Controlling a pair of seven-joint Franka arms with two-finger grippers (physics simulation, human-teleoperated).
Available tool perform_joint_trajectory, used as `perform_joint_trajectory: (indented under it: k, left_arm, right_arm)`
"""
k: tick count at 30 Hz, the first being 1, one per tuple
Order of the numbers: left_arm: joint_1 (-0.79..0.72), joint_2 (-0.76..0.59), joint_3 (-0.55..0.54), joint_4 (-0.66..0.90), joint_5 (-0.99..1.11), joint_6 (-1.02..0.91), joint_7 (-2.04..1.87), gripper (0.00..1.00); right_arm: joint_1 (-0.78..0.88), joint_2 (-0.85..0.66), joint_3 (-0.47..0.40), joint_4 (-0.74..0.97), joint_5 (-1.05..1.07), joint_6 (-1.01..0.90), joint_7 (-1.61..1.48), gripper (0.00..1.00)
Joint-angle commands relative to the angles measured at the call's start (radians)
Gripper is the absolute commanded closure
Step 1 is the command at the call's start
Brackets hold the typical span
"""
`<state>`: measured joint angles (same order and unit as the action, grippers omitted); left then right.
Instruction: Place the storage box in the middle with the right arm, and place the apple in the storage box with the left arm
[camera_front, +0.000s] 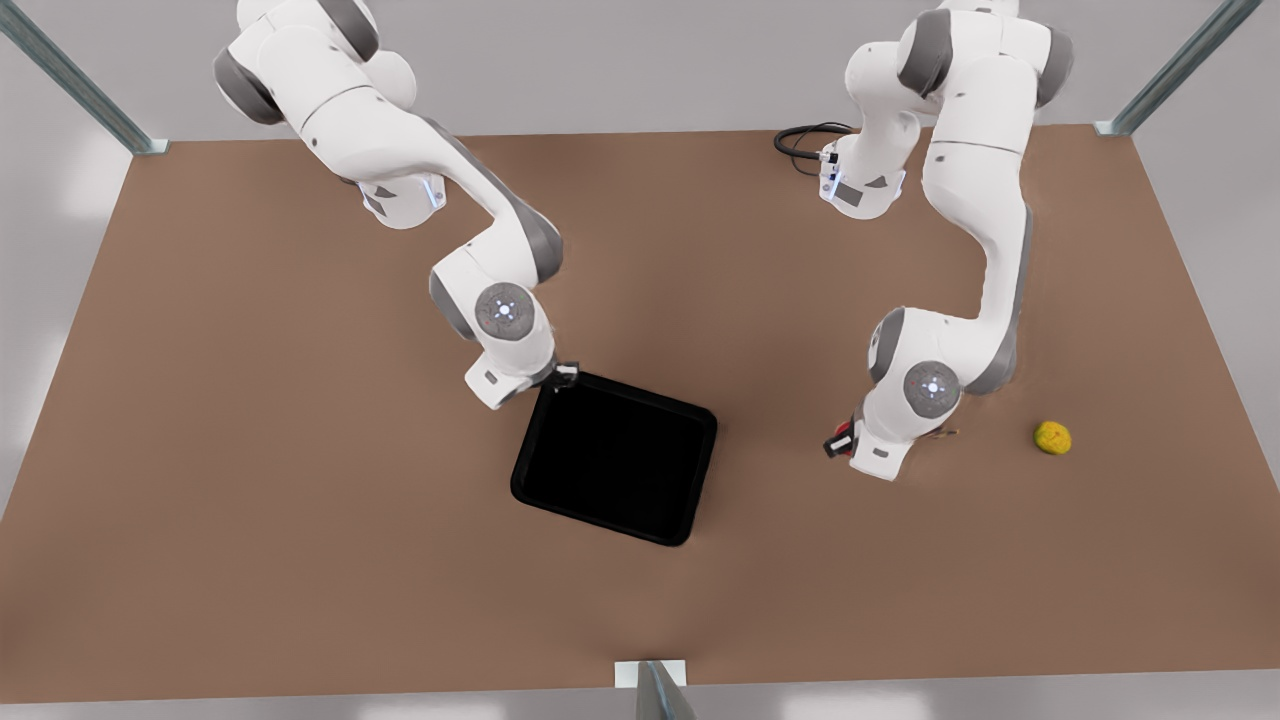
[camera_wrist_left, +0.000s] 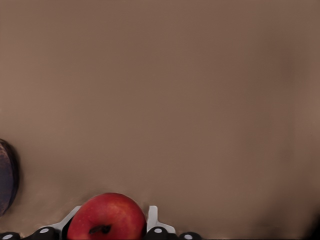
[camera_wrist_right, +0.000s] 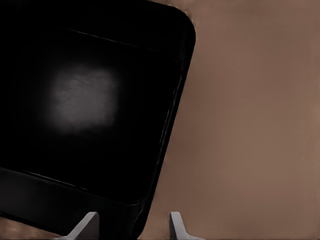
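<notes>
Box (camera_front: 615, 458), glossy black, rectangular w/ rounded corners and low walls, lies on the brown matte table (camera_front: 250, 450) near the middle, turned at a slant. At its far corner on the front view's left sits the right gripper (camera_front: 562, 378), at the end of a white arm w/ grey joint covers. In the right wrist view its 2 pale fingertips (camera_wrist_right: 88, 222) straddle the box (camera_wrist_right: 90, 110) wall at that corner, 1 inside and 1 outside; can't tell if they pinch the wall or stand apart from it. Box floor shows a soft pale glare patch; its inside is smooth.

Further toward the front view's right, the left gripper (camera_front: 842, 440) hangs low over the table, well apart from the box, w/ a bit of red between its black fingers. In the left wrist view that red is the apple (camera_wrist_left: 106, 218): round, shiny, dark stem pit facing the camera, clamped between the 2 pale fingertips (camera_wrist_left: 152, 219), 1 on each side.

A dark purple rounded edge (camera_wrist_left: 6, 175) shows near the apple in the left wrist view. Farthest to the front view's right, a small yellow-green round fruit (camera_front: 1052, 437) w/ a bumpy look rests on the table. A black cable (camera_front: 805, 138) coils by the far arm base.
</notes>
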<state>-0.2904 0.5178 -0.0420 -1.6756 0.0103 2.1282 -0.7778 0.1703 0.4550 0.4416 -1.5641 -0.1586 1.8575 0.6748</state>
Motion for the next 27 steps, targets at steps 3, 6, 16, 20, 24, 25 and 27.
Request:
perform_joint_trajectory:
  k: [3,6,16,20,24,25,27]
  left_arm:
    - [-0.116,0.119,-0.036,0.178,-0.004,0.001,-0.271,0.3]
    - [-0.164,0.197,-0.059,0.33,-0.006,0.004,-0.341,0.3]
    - [-0.273,0.214,-0.104,0.355,0.031,0.023,-0.374,0.0]
    - [0.295,-0.14,-0.11,0.344,0.04,-0.675,0.55,0.0]
    - [0.341,-0.378,-0.092,0.223,0.042,-0.725,0.58,0.0]
    - [0.338,-0.383,-0.09,0.221,0.042,-0.725,0.58,0.0]
    - [0.336,-0.383,-0.088,0.221,0.042,-0.725,0.58,0.0]
  right_arm:
    - [-0.207,-0.013,0.022,0.128,0.008,-0.211,-0.268,0.0]
    - [-0.477,0.002,0.026,0.248,-0.001,-0.353,-0.635,0.0]
    - [-0.586,-0.018,-0.027,0.302,-0.115,-0.357,-0.857,0.0]
    - [-0.126,-0.194,-0.508,0.228,0.148,-0.396,-0.851,0.0]
    - [-0.126,-0.182,-0.478,0.226,0.148,-0.399,-0.86,0.0]
    - [-0.123,-0.174,-0.478,0.225,0.148,-0.417,-0.859,0.0]
    - [-0.117,-0.173,-0.477,0.226,0.148,-0.422,-0.85,0.0]
